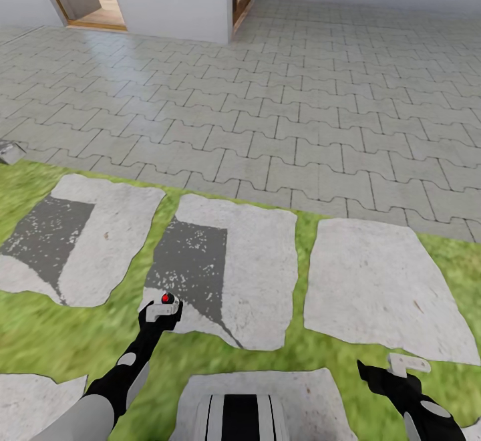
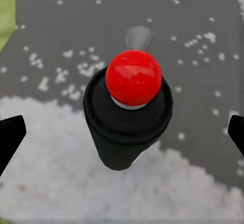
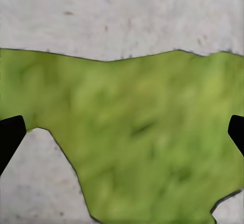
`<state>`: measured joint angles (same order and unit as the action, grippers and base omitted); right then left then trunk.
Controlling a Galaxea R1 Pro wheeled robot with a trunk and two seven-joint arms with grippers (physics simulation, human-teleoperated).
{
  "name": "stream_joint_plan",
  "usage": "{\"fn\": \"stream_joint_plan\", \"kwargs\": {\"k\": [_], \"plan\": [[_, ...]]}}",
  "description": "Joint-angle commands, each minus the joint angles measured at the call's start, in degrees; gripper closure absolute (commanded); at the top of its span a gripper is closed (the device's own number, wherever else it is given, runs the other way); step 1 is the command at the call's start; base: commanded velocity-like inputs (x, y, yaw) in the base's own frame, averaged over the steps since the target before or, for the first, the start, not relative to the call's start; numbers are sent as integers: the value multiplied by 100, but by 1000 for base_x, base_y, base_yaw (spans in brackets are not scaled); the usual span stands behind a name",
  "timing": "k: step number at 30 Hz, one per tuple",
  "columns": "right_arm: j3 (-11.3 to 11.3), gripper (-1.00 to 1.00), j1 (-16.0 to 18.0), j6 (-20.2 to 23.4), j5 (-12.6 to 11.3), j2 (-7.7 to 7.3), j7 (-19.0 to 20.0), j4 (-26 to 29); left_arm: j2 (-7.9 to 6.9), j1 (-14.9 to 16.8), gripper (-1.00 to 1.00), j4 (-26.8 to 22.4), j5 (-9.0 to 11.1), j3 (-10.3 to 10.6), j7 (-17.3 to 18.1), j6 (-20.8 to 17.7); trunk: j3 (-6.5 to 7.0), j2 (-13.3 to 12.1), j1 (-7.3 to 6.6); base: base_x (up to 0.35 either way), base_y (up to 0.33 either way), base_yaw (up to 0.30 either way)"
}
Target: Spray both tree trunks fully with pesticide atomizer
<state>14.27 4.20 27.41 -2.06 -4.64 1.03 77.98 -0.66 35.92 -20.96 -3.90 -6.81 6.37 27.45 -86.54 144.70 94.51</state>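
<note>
The left gripper (image 1: 162,307) is open around the sprayer (image 2: 128,112) over a stepping stone (image 1: 254,260); the right gripper (image 1: 401,365) hangs released above grass (image 3: 142,137).

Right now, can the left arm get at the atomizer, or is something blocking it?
Probably yes. The pesticide atomizer sits centred between the left gripper fingertips in the left wrist view, with nothing between them. Whether the fingers already touch it, I cannot tell. It sits over a stepping stone.

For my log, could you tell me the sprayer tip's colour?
Glossy red, on the small dark pesticide atomizer; clearest in the left wrist view.
</note>
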Motion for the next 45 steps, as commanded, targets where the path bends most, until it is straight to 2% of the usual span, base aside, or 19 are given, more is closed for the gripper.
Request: {"fn": "stream_joint_plan", "kwargs": {"k": [1, 19, 20, 45], "plan": [[5, -100, 2, 28, -20, 3, 11, 7, 4, 3, -100, 4, -40, -46, 40, 20, -3, 1, -1, 86, 0, 0], [5, -100, 2, 28, -21, 0, 12, 7, 8, 3, -100, 9, -40, -43, 40, 24, -3, 1, -1, 14, 0, 0], [5, -100, 2, 28, -20, 1, 12, 7, 10, 3, 100, 10, -40, -45, 38, 24, -3, 1, -1, 0, 0, 0], [2, -100, 2, 28, -22, 11, 9, 7, 13, 3, 100, -5, -31, -58, 40, 24, -3, 1, -1, 0, 0, 0]]}}
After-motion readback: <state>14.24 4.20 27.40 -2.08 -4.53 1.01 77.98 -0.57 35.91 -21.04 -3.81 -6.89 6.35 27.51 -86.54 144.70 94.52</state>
